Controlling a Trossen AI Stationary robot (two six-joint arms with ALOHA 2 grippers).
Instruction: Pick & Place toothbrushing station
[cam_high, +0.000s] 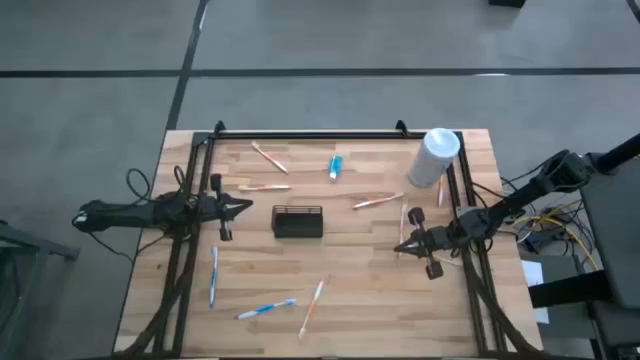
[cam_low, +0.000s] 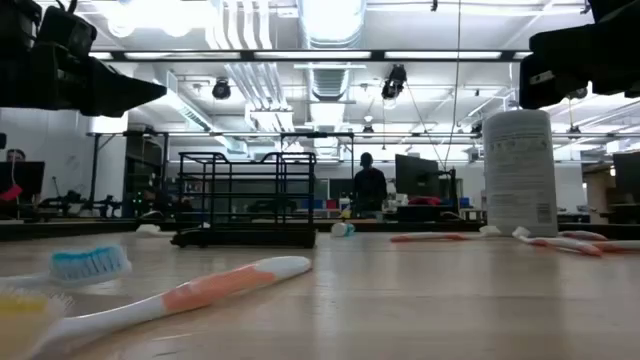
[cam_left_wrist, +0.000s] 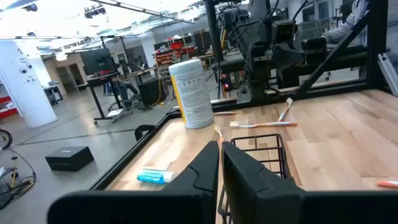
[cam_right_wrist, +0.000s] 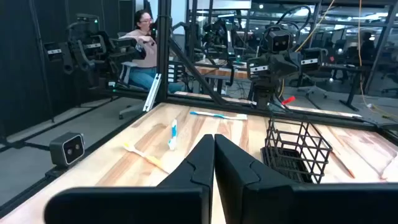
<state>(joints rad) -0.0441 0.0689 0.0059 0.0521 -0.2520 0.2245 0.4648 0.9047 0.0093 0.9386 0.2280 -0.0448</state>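
Observation:
The toothbrushing station, a small black wire-mesh basket (cam_high: 298, 221), stands on its base in the middle of the wooden table (cam_high: 360, 290); it also shows in the low view (cam_low: 245, 200), the left wrist view (cam_left_wrist: 261, 155) and the right wrist view (cam_right_wrist: 295, 150). My left gripper (cam_high: 247, 207) hovers shut to the basket's left, pointing at it, touching nothing. My right gripper (cam_high: 400, 246) hovers shut to the basket's right, nothing between its fingers. Its fingers (cam_right_wrist: 214, 163) and the left gripper's fingers (cam_left_wrist: 219, 167) meet in each wrist view.
Several toothbrushes lie scattered flat: blue ones (cam_high: 213, 272) (cam_high: 266, 309) at near left, orange ones (cam_high: 312, 305) (cam_high: 378, 201) (cam_high: 268, 156). A blue toothpaste tube (cam_high: 335, 166) lies at the far middle. A white-topped canister (cam_high: 434, 157) stands at the far right. A black frame (cam_high: 310, 134) rims the table.

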